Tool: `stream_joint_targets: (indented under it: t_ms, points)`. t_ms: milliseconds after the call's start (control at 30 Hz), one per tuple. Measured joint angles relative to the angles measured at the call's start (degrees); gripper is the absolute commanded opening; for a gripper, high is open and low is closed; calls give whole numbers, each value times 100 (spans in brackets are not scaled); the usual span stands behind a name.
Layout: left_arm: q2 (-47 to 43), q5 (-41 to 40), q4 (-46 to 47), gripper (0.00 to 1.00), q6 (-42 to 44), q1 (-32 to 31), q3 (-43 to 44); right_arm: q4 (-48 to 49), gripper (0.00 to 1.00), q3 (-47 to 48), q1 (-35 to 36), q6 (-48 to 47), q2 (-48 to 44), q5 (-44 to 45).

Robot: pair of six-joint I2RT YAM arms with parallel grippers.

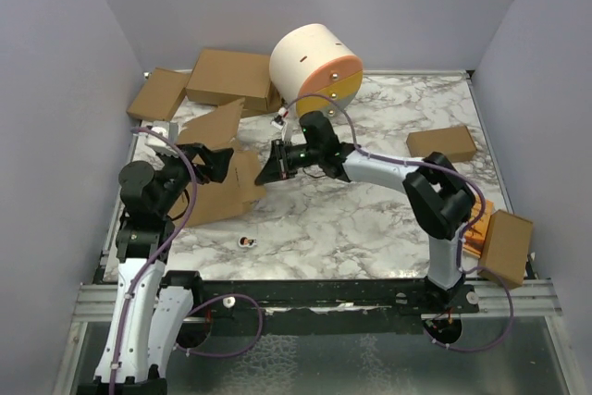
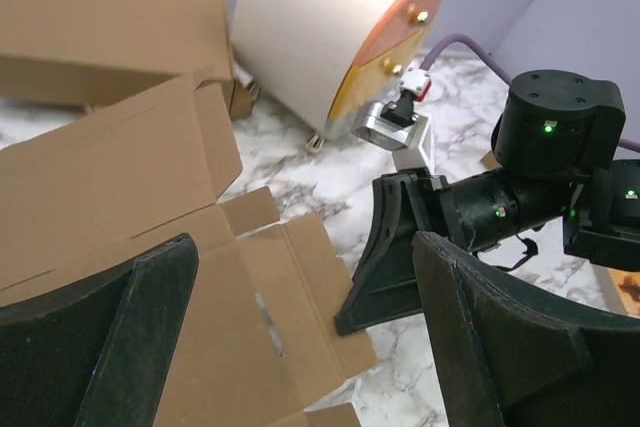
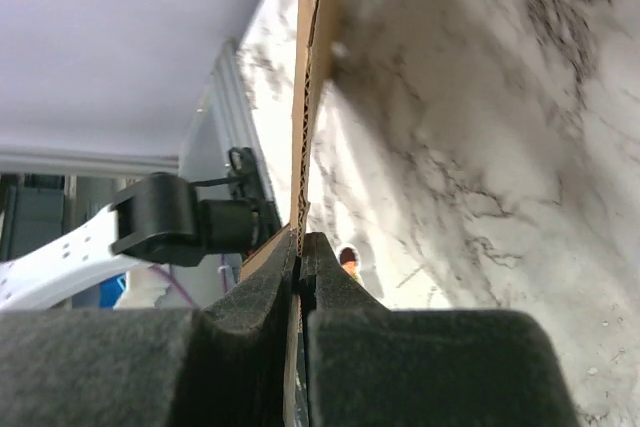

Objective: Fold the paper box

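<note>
The marble bench (image 1: 370,219) carries nearly everything. The paper box (image 1: 220,193), still an open die-cut sheet, is held up off the bench, toward its left edge. Most of it is flat and its far panel is tilted up. Two bigger closed cartons (image 1: 231,76) sit in the far left corner, and just beside them, at the far edge, a white drum (image 1: 310,57) with an orange face lies on its side.

The right hand (image 1: 276,164) reaches across from the right, its fingers (image 3: 270,282) pressed together on the right edge of the paper box. The corrugated edge runs straight up between them. The left hand (image 1: 215,162) hovers over the sheet's left part with its fingers wide apart and nothing between them.

A smaller carton (image 1: 442,143) lies near the right edge, well apart from the sheet. Another carton (image 1: 506,247) hangs over the near right corner. A tiny round object (image 1: 246,243), too small to identify, rests near the near edge.
</note>
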Motion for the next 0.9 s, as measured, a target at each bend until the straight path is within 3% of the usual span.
stream_joint_targets:
  t_ms: [200,333,500,667,900]
  points:
    - [-85,319,81,91,-127,0,649,-33,1,0,-470,-741,-1008,-588]
    - [-138,605,330,90,-308,0,807,-439,1,-11,-1224,-1757,-1692,-1084]
    - [-68,868,592,89,-212,0,807,-1823,1,-28,-2131,-3856,-2444,-1425]
    - [323,979,1095,94,192,0,758,-3156,1,-358,-2363,-5615,-3261,-1423]
    - [1582,1773,1670,97,205,114,1016,-4258,1,-168,-3305,-7012,-3641,-1768]
